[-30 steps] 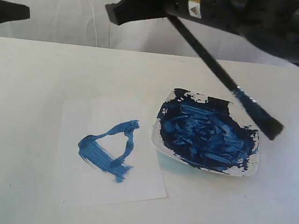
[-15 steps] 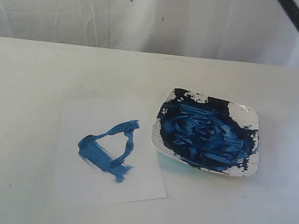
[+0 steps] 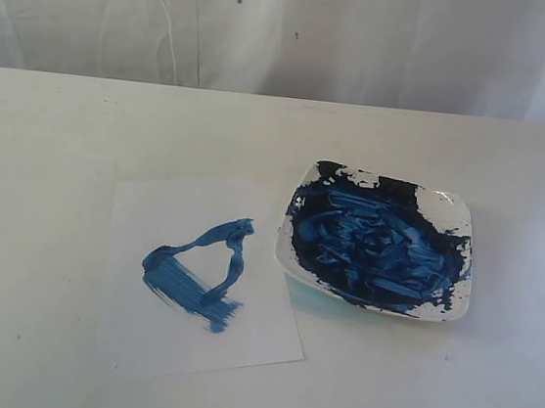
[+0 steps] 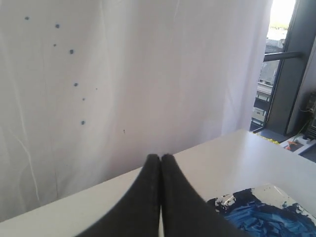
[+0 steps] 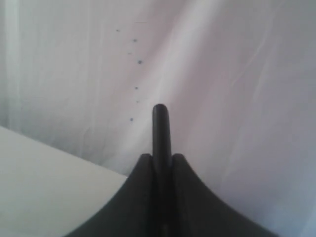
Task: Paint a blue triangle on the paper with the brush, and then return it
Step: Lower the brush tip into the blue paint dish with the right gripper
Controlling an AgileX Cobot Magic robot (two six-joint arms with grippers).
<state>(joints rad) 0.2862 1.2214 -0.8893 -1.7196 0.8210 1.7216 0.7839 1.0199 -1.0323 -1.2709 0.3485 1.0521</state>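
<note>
- Right gripper (image 5: pixel 160 158): the two black fingers are clamped on the brush (image 5: pixel 160 129). A straight black shaft with a rounded end stands out past the fingertips (the bristles and the silver band are not visible here).
- The right gripper is raised and points at the white curtain (image 5: pixel 237 74), which carries a few small blue specks. A pale strip of table (image 5: pixel 44 187) lies below it.
- Left gripper (image 4: pixel 160 158): the fingers are pressed tip to tip with nothing between them. It is also raised and aimed at the curtain across the table's far edge.
- Near the left gripper's fingers a corner of the dish (image 4: pixel 274 189) shows, with streaky blue paint. A window (image 4: pixel 284 44) shows past the curtain's edge.
- In the exterior view neither gripper nor the brush can be seen.
- The paper (image 3: pixel 258 332) is a white sheet lying flat on the table (image 3: pixel 63 141), slightly skewed. Its right edge is just beside the dish (image 3: pixel 454 207), and whether they touch cannot be told.
- The blue triangle (image 3: pixel 184 288) sits near the middle of the paper. It is a rough outline of thick strokes with a wide, streaky lower-left side, a narrow top and an unpainted centre.
- The dish is a rounded white square, smeared almost all over with dark and mid blue paint (only the far rim and corners stay white).
</note>
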